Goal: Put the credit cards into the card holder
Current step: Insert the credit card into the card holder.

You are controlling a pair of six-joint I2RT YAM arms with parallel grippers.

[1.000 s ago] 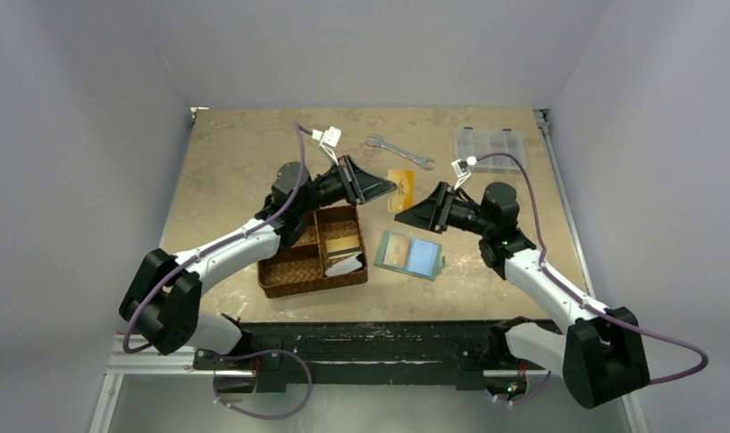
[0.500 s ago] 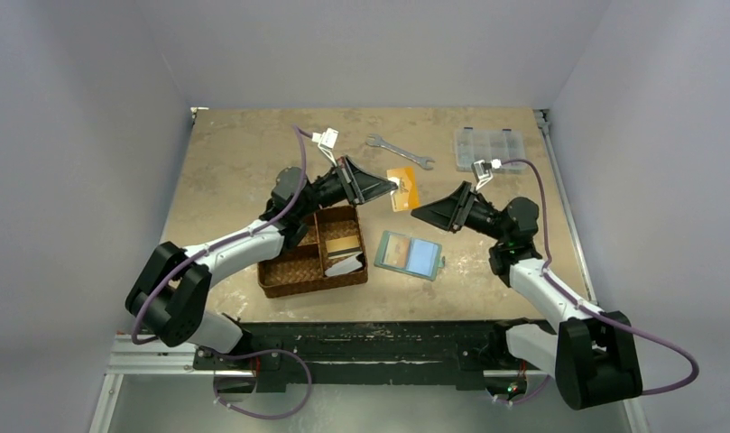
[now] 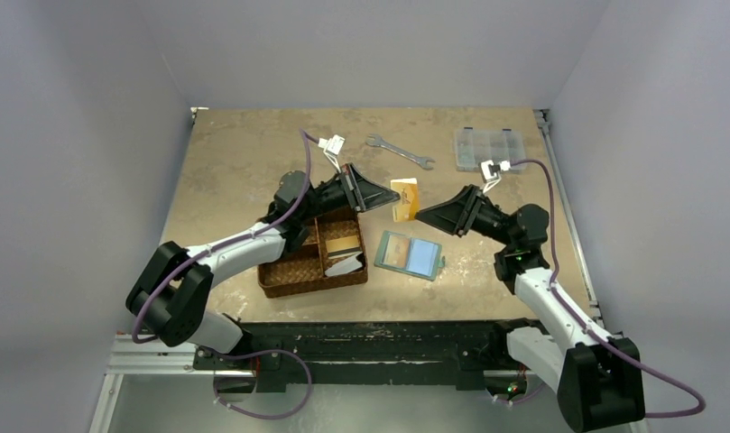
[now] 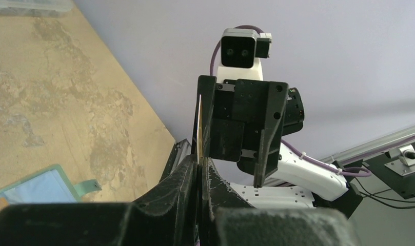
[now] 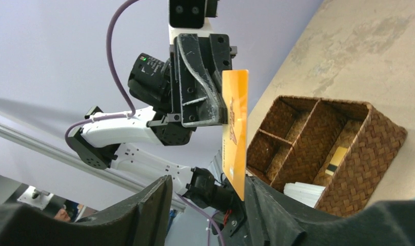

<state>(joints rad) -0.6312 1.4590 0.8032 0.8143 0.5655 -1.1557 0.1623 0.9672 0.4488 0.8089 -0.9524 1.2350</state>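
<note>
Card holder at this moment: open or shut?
Open. The card holder lies spread flat on the table, its blue-grey inner side facing up and both halves showing side by side.

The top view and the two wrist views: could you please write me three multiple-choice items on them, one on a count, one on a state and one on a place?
1. How many compartments has the woven basket?
A. Two
B. Three
C. Five

2. How does the card holder lie?
A. Spread open, pockets up
B. Snapped shut
C. Standing on edge

3. Where is the orange card?
A. In the woven basket
B. Tucked into the card holder
C. In the air, pinched by the left gripper

Answers:
1 B: its dividers make one long section and two shorter ones.
2 A: its blue-grey pockets face the top camera.
3 C: the right wrist view shows the shut fingers clamping one edge of it, well above the basket.
</note>
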